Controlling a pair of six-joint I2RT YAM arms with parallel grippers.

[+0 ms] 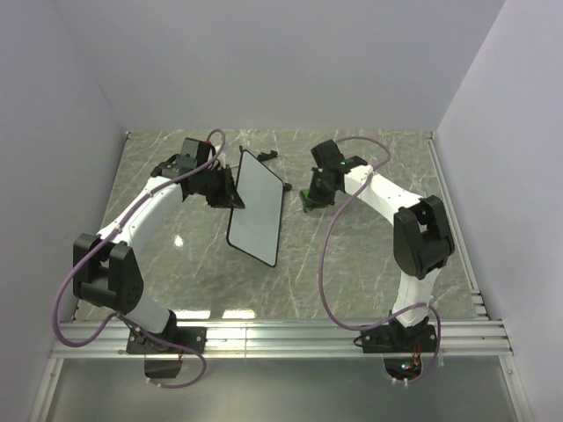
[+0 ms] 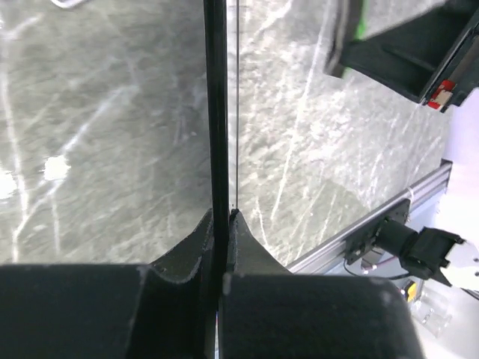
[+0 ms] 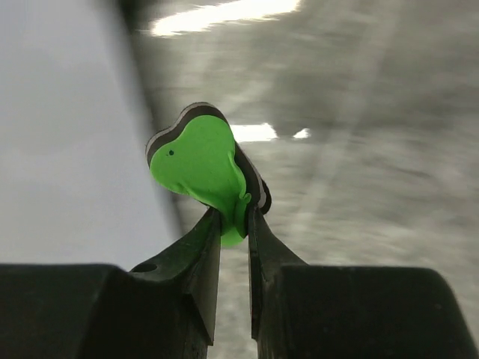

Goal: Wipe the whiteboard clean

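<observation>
The left tool (image 1: 225, 188) clamps the edge of the whiteboard (image 1: 257, 207), which is tilted over the grey marbled bench (image 1: 352, 264); its face is plain white. The right tool (image 1: 310, 200), just beside the board, pinches a green eraser (image 3: 200, 168). Pale walls (image 1: 281, 61) enclose the bench.

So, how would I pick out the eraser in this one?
Start at the whiteboard held up in the middle; the right arm's end effector sits just to its right. Pinched in it is the eraser: small, bright green with a dark backing, the only green thing there.
</observation>
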